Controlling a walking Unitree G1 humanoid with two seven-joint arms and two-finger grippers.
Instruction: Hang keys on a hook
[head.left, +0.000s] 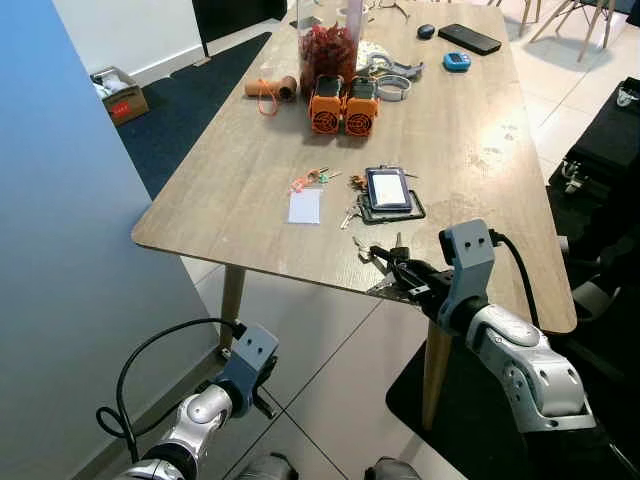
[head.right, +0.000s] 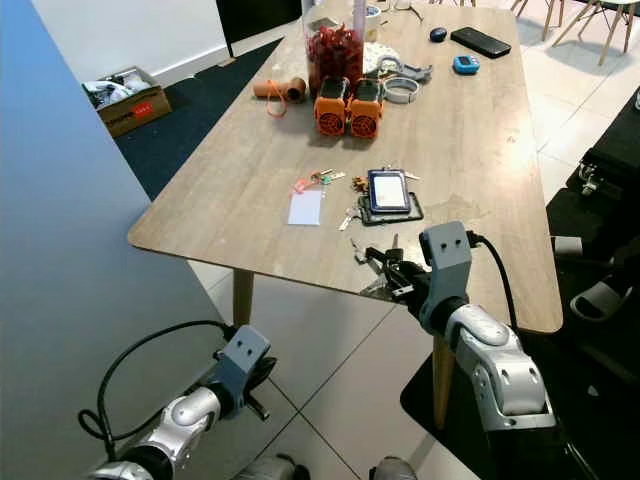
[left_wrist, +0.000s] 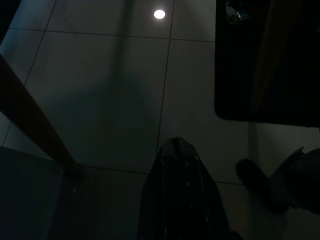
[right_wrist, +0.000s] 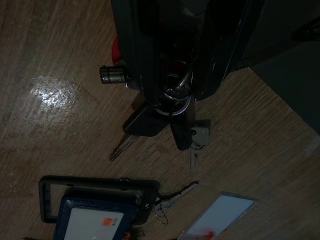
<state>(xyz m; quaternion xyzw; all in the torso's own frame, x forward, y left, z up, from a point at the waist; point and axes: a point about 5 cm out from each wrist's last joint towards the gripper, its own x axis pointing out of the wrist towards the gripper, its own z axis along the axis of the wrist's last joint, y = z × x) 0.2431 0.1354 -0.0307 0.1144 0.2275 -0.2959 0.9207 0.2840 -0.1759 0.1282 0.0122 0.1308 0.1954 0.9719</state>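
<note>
1. Left eye view: the left gripper (head.left: 262, 398) is hanging idle down by the tiled floor (head.left: 320, 370); can't tell if it's open or closed.
2. The right gripper (head.left: 388, 268) is open around a key bunch (right_wrist: 167, 112) at the wooden table's (head.left: 480, 160) near edge.
3. Farther back, a blue card holder on an empty black frame (head.left: 388, 190) and a white card (head.left: 304, 206) are lying flat.
4. Two orange battery packs (head.left: 342, 104) are sitting beyond.

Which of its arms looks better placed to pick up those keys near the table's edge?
The right. Its right gripper is already at the bunch of keys on the table's near edge, fingers open around the key ring. The left gripper hangs low beside the table leg, over the floor.
</note>
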